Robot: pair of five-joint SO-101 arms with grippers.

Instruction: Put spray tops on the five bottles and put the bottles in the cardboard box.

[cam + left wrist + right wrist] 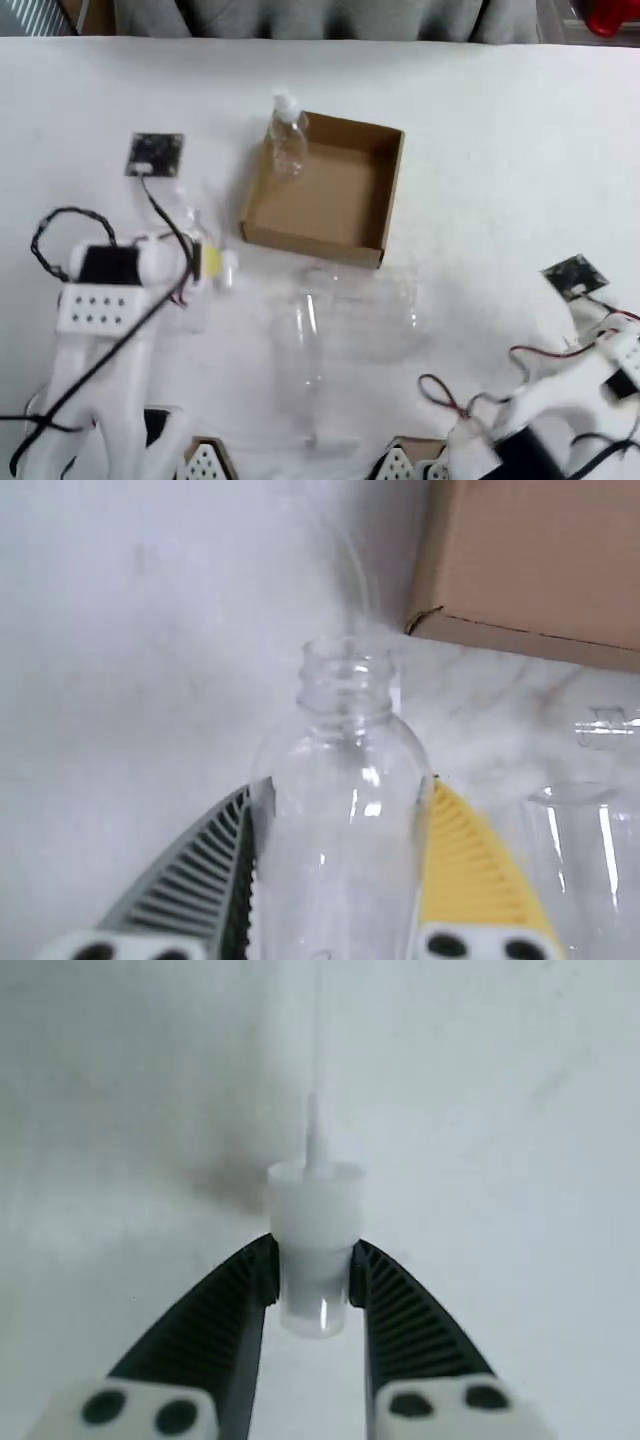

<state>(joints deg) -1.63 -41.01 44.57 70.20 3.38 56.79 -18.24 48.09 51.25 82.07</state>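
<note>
My left gripper point(345, 798) is shut on a clear bottle point(345, 860) with an open neck and no top, held between the grey and yellow fingers point(470, 870). In the high view this gripper point(205, 262) is left of the cardboard box point(345, 238). My right gripper point(315, 1285) is shut on a white spray top point(315, 1225), whose thin tube points away over the white table. One bottle with a spray top point(287, 135) stands in the box's far left corner. Several clear bottles point(340, 310) lie in front of the box.
The right arm point(560, 400) is at the table's near right corner, with loose wires around it. A corner of the box point(540, 560) and another clear bottle point(580, 850) lie close to the left gripper. The table point(500, 130) is white.
</note>
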